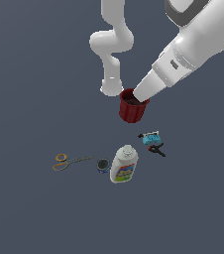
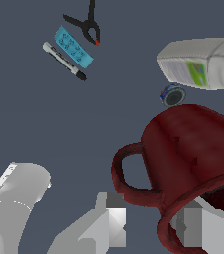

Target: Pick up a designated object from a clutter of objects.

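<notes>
Exterior view: red mug [image 1: 132,110] sitting tilted, clear of the counter [image 1: 29,213], gripper [image 1: 140,95] at its rim. Wrist view: jaws gripping mug [image 2: 193,163] wall, one finger [image 2: 205,230] inside, one [image 2: 104,223] outside by handle. Lying nearby on counter: clamp [image 1: 152,142], white bottle [image 1: 123,165], small can [image 1: 103,165], scissors [image 1: 69,161]. Not blocking.
</notes>
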